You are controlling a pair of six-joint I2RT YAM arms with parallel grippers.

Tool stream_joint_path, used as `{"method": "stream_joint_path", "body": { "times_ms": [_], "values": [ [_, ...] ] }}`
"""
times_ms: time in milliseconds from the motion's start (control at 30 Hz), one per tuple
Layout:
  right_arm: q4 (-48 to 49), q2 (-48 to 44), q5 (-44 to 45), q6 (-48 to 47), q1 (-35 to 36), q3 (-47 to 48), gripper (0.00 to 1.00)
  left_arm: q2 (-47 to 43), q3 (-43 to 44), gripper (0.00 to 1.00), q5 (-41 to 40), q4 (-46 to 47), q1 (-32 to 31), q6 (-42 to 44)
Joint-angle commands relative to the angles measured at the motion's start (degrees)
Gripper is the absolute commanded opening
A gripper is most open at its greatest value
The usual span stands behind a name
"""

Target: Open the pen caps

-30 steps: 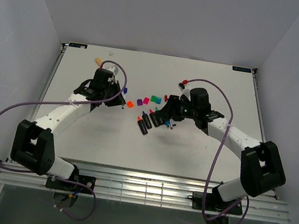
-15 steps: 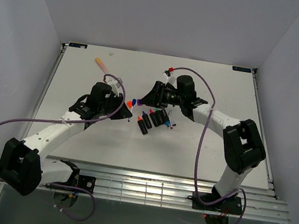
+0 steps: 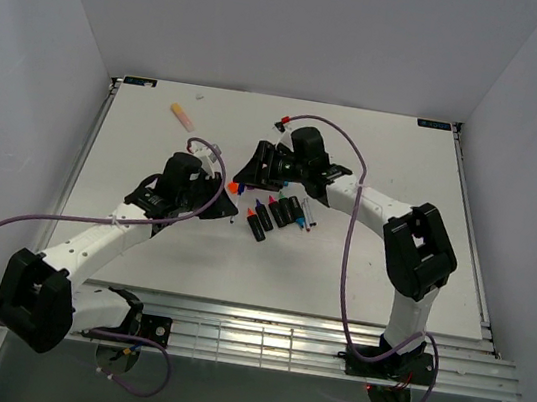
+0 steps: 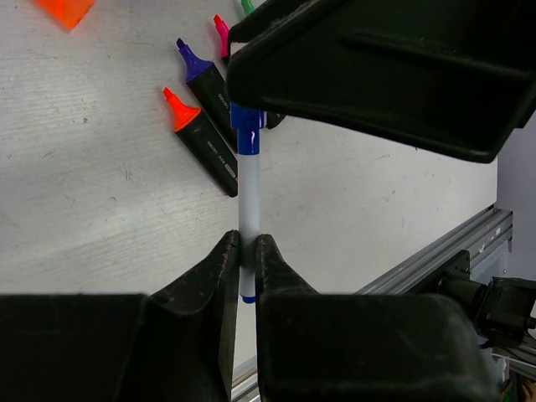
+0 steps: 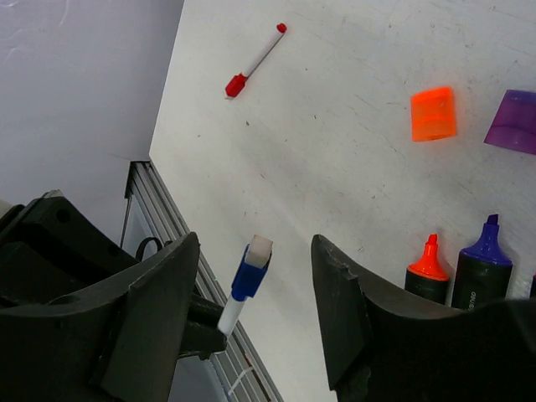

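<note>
Swung in from 3 o'clock since a second ago, our right jaws now stand open either side of the blue cap [image 5: 249, 270] without gripping it, while our left jaws pinch the thin white pen [image 4: 249, 197] above the worktop [image 3: 360, 265], with the uncapped highlighters [image 3: 277, 212] at its 4 o'clock from above.

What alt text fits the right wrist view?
The right gripper stands open on either side of the blue cap of a thin pen that the left gripper holds up. On the table lie a red pen, an orange cap, a purple cap and two uncapped highlighters.
</note>
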Motion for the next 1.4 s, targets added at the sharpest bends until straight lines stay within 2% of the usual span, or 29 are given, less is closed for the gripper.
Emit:
{"method": "stream_joint_path", "body": {
  "times_ms": [0,300,400,500,533,567,600,633,667,700,800,933,1367],
  "values": [
    [-2.9,0.6,3.0,-1.1,1.4,2.9,0.61,-2.2,0.0,0.00,-0.3,1.0,-0.5,-0.2],
    [-4.1,1.2,4.0,-1.0,2.7,3.6,0.50,-3.0,-0.1,0.00,-1.0,0.8,-0.6,0.3],
    [-3.9,1.1,4.3,-1.0,2.9,3.5,0.42,-2.8,0.0,0.00,-1.0,0.9,-0.5,0.4],
    [-3.2,1.2,3.9,-1.0,2.9,2.9,0.25,-2.6,0.0,0.00,-1.0,1.0,-0.6,0.5],
    [-3.0,1.1,4.0,-1.0,3.0,2.8,0.12,-2.4,0.0,0.00,-0.6,1.0,-0.6,0.6],
    [-2.8,1.0,4.0,-0.9,2.9,2.6,0.08,-2.3,0.0,0.00,-0.4,1.1,-0.6,0.6],
    [-2.2,0.7,4.0,-1.0,3.0,2.3,0.08,-2.3,0.0,0.01,-0.2,1.1,-0.6,0.7],
    [-1.8,0.6,3.7,-1.0,3.0,1.8,0.08,-2.3,-0.4,0.07,0.4,1.5,-0.6,0.7],
    [-1.5,0.2,3.3,-1.0,2.9,1.6,0.08,-2.3,-0.6,0.14,0.9,1.7,-0.6,0.6],
    [-1.3,0.0,3.1,-1.1,2.8,1.4,0.08,-2.2,-0.8,0.30,1.1,1.9,-0.6,0.3],
    [-0.4,-1.2,1.3,-1.7,2.4,0.0,0.08,-1.7,-1.7,0.50,2.9,3.1,-0.6,0.0],
    [4.7,-3.4,-1.8,-0.5,1.1,-3.8,0.08,-0.3,-2.4,0.53,5.3,4.8,-0.6,-0.3],
    [13.3,-4.1,-6.7,7.0,1.0,-8.2,0.08,3.0,-3.8,0.50,10.3,9.5,-0.5,-2.2]
  ]
}}
